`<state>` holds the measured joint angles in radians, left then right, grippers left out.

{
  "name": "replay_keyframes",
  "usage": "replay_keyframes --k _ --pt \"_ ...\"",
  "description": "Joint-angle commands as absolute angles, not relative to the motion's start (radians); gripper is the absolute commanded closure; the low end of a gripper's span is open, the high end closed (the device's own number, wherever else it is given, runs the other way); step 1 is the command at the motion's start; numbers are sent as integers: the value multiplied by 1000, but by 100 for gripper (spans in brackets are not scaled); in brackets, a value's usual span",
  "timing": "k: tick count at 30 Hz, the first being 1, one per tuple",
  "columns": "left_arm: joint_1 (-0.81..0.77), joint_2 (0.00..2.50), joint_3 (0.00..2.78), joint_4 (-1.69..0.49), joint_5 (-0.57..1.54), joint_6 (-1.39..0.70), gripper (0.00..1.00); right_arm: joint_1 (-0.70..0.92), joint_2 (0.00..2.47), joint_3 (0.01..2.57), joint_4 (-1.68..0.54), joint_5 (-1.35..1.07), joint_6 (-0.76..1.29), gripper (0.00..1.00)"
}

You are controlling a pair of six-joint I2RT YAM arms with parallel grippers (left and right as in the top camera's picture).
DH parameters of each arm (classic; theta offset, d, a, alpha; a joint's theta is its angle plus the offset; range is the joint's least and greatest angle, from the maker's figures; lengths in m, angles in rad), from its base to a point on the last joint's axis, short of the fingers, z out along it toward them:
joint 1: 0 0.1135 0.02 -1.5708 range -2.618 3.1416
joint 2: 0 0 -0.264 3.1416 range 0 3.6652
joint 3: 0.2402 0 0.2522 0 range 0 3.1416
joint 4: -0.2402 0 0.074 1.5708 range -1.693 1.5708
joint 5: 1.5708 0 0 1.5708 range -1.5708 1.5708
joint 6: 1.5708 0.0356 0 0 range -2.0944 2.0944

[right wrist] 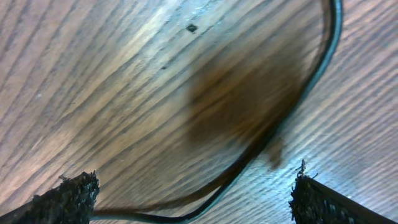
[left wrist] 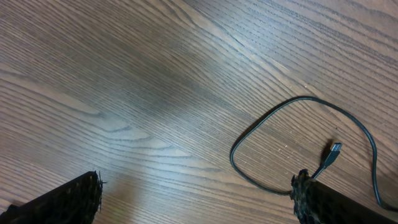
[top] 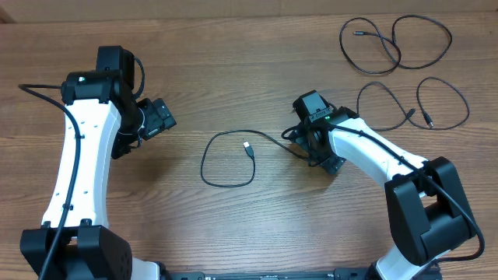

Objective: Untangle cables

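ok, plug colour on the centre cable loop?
Silvery plug; black cable; clearest in left wrist.

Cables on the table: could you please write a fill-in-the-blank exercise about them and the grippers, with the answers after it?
1. ___ separate cables lie on the table.
2. The centre cable ends in a ___ plug.
3. The other two cables lie on the ___ arm's side.
4. The left gripper and the right gripper both have their jaws ___, holding nothing.
Answers: three; silvery; right; open.
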<state>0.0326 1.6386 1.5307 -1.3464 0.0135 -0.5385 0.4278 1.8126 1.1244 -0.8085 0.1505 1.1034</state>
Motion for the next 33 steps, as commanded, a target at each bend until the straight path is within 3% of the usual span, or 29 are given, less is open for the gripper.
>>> replay_keyframes --k 1,25,30,33 --pt "25 1648 1538 -1346 0 -513 0 430 1798 1118 -824 178 1123 0" --pt "25 1648 1538 -1350 0 -512 1 430 1812 1075 -834 195 1130 0" --pt "24 1648 1538 -1350 0 -512 1 430 1812 1037 -796 180 1130 6" --pt "24 1648 1538 -1350 0 -512 0 430 1812 1036 -797 163 1130 15"
